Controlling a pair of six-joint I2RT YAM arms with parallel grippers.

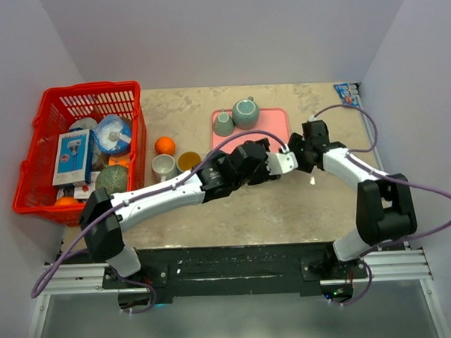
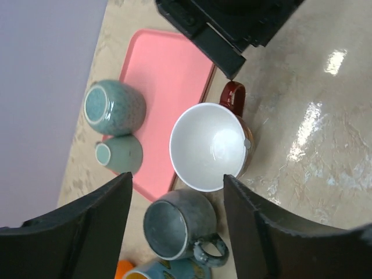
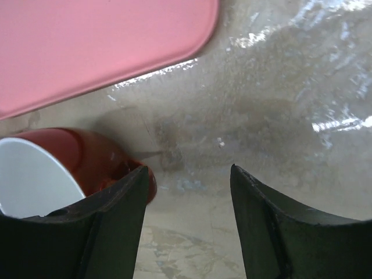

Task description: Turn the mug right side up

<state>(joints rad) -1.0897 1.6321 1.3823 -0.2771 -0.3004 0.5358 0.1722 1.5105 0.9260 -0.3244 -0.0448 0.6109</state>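
Note:
The mug [image 2: 209, 145] is red outside and white inside. It stands on the table beside the pink tray's corner, with its mouth facing up at the left wrist camera and its handle [image 2: 234, 96] pointing away. My left gripper [image 2: 177, 180] hangs open above it, its fingertips still short of it, touching nothing. My right gripper [image 3: 189, 171] is open just beyond the handle, with only bare table between its fingers. The mug's red wall [image 3: 70, 154] sits against its left finger [image 3: 125, 203]. In the top view both grippers [image 1: 281, 163] [image 1: 299, 147] meet over the mug and hide it.
The pink tray [image 1: 272, 123] carries two teal cups [image 1: 245, 112] [image 1: 223, 123]. A grey mug [image 2: 177, 224], a yellow-lined mug [image 1: 188, 161] and an orange [image 1: 164, 145] sit left of the tray. A red basket [image 1: 30, 159] full of items stands at the far left.

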